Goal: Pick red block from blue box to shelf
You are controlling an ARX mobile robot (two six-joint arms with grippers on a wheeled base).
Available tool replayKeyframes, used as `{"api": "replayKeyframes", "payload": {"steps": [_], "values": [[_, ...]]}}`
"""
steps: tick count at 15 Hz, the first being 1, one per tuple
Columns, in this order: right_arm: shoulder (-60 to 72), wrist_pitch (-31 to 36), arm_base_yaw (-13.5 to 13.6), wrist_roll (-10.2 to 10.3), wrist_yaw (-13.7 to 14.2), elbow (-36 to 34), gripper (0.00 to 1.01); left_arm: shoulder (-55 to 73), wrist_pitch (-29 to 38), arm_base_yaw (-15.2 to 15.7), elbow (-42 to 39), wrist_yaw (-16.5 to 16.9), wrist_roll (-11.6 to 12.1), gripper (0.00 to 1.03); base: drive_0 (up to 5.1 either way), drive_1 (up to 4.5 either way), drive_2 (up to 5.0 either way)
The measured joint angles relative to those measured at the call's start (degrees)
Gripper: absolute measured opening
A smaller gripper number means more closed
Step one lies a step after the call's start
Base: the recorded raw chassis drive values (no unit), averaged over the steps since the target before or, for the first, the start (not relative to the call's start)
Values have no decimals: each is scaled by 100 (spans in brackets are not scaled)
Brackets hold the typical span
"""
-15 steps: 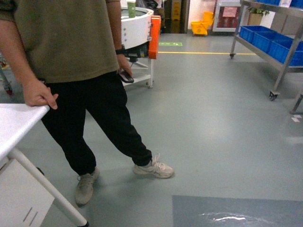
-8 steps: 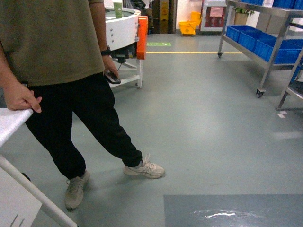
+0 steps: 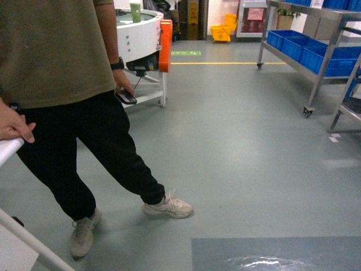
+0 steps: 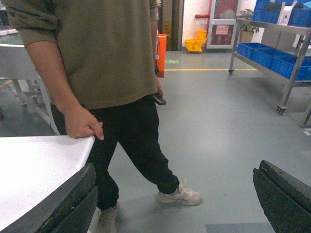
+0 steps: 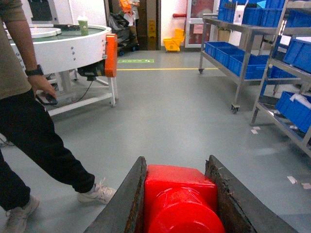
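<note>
The right tool (image 5: 180,204) is clamped on the red block (image 5: 181,200), a light, stiff, glossy and likely slippery brick best pinched on its flat sides, while the left tool (image 4: 175,194) gapes wide, empty.

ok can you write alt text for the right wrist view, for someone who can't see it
The right gripper holds a glossy red block between its two dark fingers, filling the bottom of the frame. Beyond it is grey floor, with a person in black trousers on the left and a steel shelf carrying blue crates on the right.
</note>
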Motion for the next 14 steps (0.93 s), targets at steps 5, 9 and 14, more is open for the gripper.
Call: {"api": "replayKeyframes", "payload": {"steps": [5,9,14], "values": [[0,4,0,-2,-2,0,29,0,9,0,0,2,2,98,13,420,-394],[0,2,0,0,-2,0,29,0,7,0,0,0,0,98,0,409,-409],[0,2,0,0,-2,0,29,0,-2,0,0,0,0,98,4,418,-411]]}}
